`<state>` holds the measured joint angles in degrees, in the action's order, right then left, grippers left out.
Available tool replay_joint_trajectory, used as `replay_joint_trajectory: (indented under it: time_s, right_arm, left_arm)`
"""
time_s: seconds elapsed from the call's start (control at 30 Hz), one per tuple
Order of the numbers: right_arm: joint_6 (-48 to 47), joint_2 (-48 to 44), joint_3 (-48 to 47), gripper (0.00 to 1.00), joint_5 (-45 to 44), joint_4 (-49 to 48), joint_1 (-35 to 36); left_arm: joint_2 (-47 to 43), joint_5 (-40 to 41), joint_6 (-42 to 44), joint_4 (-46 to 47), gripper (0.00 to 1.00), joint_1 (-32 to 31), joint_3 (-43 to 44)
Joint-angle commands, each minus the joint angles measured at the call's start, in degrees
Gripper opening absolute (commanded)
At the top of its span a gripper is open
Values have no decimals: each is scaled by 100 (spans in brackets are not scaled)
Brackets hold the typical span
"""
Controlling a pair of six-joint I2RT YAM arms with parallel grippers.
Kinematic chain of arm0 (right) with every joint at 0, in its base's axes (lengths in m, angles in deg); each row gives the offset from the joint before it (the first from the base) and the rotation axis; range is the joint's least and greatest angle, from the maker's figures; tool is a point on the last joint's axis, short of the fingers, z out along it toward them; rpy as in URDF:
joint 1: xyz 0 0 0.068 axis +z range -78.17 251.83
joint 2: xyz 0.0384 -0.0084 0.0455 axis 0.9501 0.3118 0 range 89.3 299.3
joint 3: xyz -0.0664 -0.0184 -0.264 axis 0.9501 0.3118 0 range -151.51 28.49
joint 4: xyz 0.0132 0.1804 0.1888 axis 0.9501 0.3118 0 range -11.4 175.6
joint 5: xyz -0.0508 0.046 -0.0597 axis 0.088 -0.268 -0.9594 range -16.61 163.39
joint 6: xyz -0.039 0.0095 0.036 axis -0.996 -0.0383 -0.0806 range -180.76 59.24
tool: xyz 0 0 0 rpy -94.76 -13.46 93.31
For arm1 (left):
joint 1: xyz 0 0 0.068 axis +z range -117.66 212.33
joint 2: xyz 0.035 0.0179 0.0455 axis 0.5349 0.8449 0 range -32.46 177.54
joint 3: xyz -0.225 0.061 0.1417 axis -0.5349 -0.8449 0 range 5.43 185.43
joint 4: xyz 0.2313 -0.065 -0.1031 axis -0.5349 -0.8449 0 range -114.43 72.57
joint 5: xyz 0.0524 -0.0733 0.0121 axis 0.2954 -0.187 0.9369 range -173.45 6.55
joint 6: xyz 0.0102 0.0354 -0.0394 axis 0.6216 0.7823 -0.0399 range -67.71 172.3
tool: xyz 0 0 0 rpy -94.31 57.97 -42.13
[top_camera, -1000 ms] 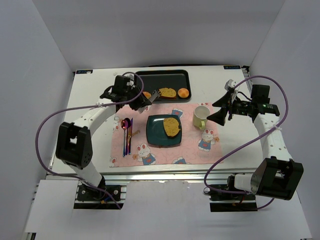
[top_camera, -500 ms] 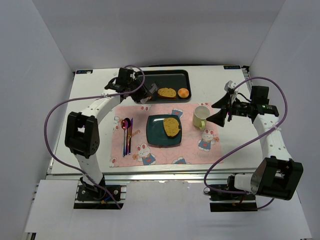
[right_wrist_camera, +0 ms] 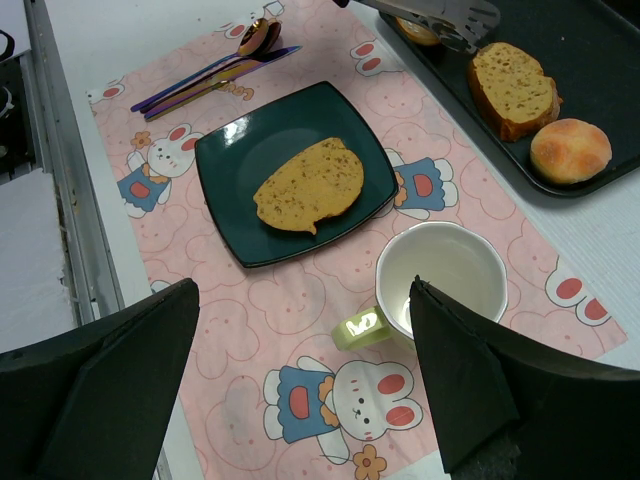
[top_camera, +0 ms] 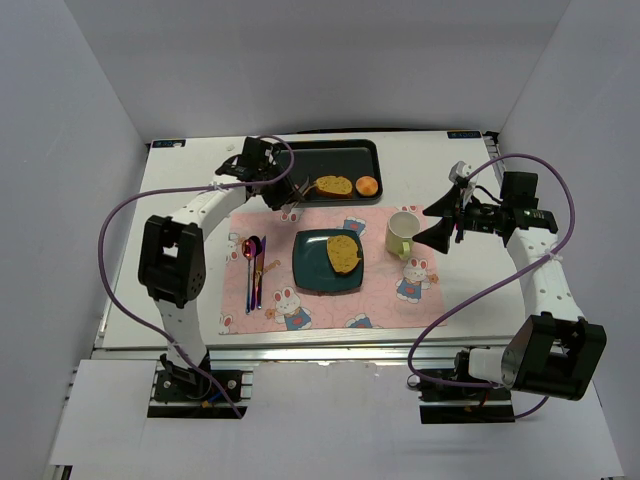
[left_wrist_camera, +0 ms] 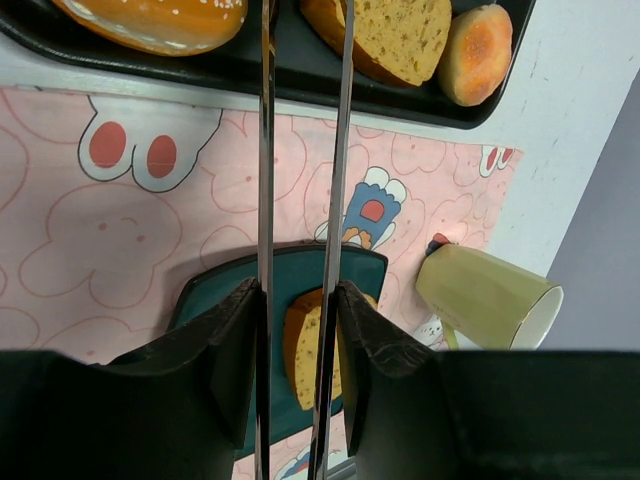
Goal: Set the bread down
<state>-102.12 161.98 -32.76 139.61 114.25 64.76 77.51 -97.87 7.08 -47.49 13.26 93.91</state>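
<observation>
Clearly 2 golden, brown-crusted bread slices — plate [right_wrist_camera: 225,160] slice [right_wrist_camera: 310,185], tray [right_wrist_camera: 610,60] slice [right_wrist_camera: 512,85].

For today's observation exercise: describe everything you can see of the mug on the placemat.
The mug is pale yellow-green outside, white and empty inside, glazed like ceramic, with one loop handle. It stands upright on the pink bunny placemat, beside the dark square plate without touching it. Nothing grips it.

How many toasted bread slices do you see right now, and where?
2. One bread slice lies on the teal plate; the other slice sits in the black tray beside a bun.
</observation>
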Motion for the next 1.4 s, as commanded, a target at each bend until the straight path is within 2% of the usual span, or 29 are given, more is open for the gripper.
replay_joint_trajectory:
  time_s: [0.0, 1.37]
  right_arm:
    - [-30, -61, -36, 90, 146, -121, -22]
    - [-21, -44, 8, 89, 155, -103, -22]
  left_arm:
    - [6, -167, 126, 53, 45, 17, 318]
    - [15, -589, 109, 220, 47, 17, 116]
